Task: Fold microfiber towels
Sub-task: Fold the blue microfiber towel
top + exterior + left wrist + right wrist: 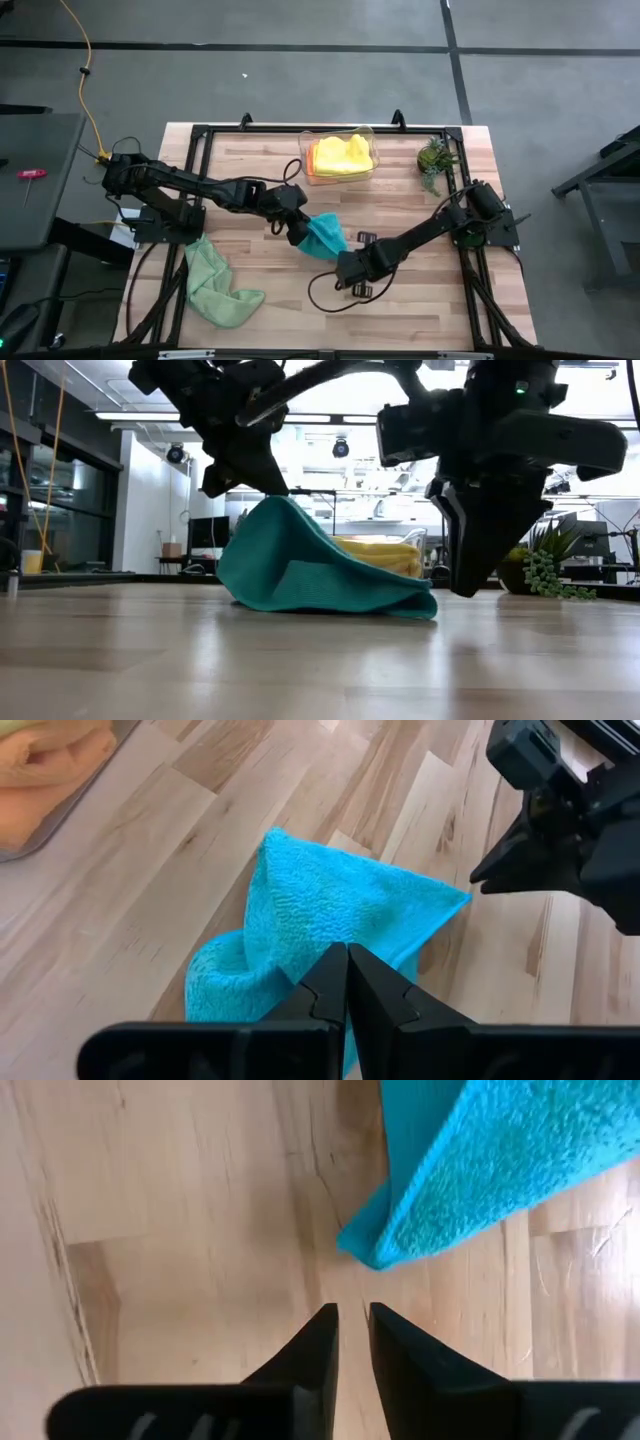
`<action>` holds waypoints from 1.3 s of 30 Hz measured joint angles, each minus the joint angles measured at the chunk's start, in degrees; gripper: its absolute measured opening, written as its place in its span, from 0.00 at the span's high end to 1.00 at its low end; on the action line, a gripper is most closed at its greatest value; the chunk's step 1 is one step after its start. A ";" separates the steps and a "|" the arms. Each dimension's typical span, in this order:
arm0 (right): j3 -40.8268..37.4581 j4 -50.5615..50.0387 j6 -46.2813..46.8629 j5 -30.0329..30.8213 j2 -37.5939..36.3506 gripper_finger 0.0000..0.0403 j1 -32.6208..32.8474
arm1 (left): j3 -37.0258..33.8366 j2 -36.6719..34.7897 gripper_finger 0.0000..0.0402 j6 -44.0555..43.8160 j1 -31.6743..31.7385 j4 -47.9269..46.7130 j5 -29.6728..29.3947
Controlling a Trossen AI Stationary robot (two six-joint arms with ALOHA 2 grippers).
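Worktop (pixel 420 300), wood, carries everything. Green towel (pixel 215 285) lies crumpled near my left arm's base. Clear bin (pixel 372 165) at far edge holds yellow + orange towels (pixel 338 155). Teal towel (pixel 325 235) sits mid-worktop, one edge pinched up by my left jaws (pixel 347 982), clenched on it. My right jaws (pixel 352 1330) hang slightly parted, released, just off the teal towel's corner, gripping nothing.

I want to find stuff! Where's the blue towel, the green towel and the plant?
teal-blue towel (pixel 326 236), high view, its middle.
light green towel (pixel 210 280), high view, its middle.
potted plant (pixel 435 158), high view, its leaves.
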 joint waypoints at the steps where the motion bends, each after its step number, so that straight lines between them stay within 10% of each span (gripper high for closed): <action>1: 0.00 0.27 0.00 -0.03 -0.01 0.86 -0.07 | 0.00 0.00 1.00 0.00 0.05 -0.02 -0.02; 14: -0.02 4.98 0.90 1.22 -1.14 0.68 -2.41 | 0.00 -0.02 1.00 -0.05 1.03 0.24 -0.15; 39: -2.71 8.60 -0.79 4.44 -0.79 0.82 -2.43 | 0.00 -0.02 1.00 -0.23 1.00 1.03 -0.07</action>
